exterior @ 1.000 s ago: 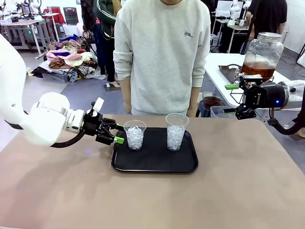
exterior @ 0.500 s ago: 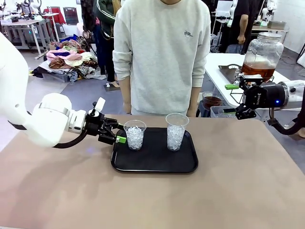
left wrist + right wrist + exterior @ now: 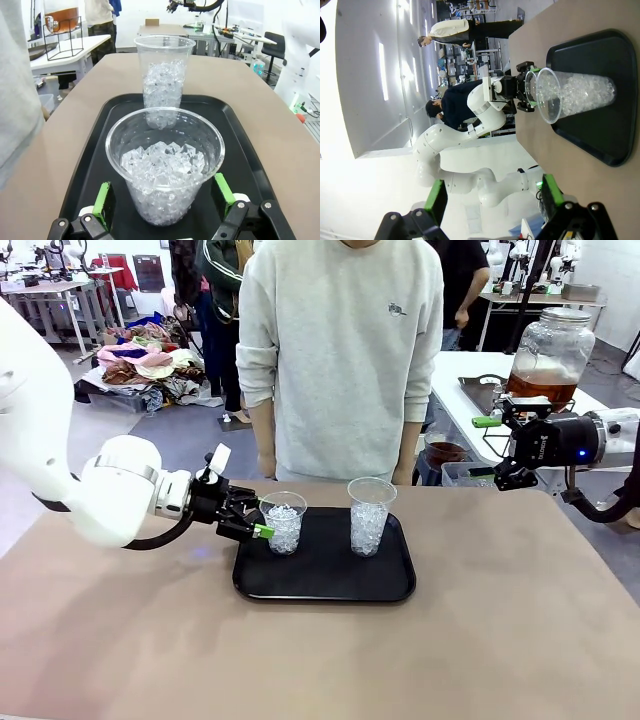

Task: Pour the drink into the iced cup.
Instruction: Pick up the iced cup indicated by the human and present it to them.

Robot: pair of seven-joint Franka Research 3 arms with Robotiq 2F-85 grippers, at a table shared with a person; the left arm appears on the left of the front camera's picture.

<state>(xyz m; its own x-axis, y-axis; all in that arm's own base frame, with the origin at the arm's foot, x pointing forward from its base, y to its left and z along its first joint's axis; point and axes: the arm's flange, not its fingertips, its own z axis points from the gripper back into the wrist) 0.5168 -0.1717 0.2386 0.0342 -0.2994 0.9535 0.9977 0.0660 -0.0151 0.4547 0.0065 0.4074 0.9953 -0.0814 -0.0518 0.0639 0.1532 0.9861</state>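
Two clear iced cups stand on a black tray (image 3: pixel 325 585): a short cup (image 3: pixel 283 524) on the left and a taller cup (image 3: pixel 369 517) on the right. My left gripper (image 3: pixel 262 520) is open, its green pads (image 3: pixel 103 197) on either side of the short cup (image 3: pixel 165 170), a little off its wall. The taller cup (image 3: pixel 164 75) stands beside it. The drink (image 3: pixel 540 388), amber liquid in a lidded glass jar, sits on a side table at the far right. My right gripper (image 3: pixel 487 447) hangs open just left of that jar, with nothing between its fingers (image 3: pixel 436 200).
A person in a grey sweatshirt (image 3: pixel 340 350) stands at the far edge, behind the tray. A small cup of dark brown liquid (image 3: pixel 443 452) sits low beside the side table. Bare brown tabletop (image 3: pixel 320 660) lies in front of the tray and to its right.
My left gripper has slid to the right until its fingers straddle the short iced cup. The right arm has stayed where it was.
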